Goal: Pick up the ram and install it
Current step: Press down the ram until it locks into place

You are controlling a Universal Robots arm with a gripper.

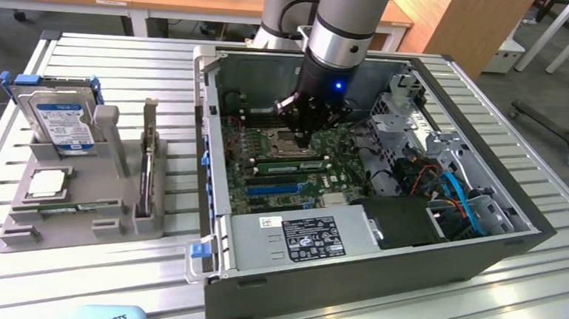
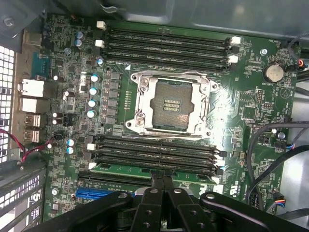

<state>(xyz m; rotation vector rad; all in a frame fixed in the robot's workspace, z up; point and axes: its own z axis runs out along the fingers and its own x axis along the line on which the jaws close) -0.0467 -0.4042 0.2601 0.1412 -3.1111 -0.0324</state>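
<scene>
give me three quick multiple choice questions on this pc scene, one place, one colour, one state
1. Where is the gripper?
A. over the hard drive
B. inside the computer case, above the motherboard
C. over the grey holder

2. What colour is the expansion slot near the gripper?
A. red
B. blue
C. yellow

3. How are the gripper's fingers?
A. wide open
B. shut together
C. clamped on a cable

Answers:
1 B, it sits between the case walls.
2 B, blue plastic shows beside the fingers.
3 B, the fingers meet with no gap.
</scene>
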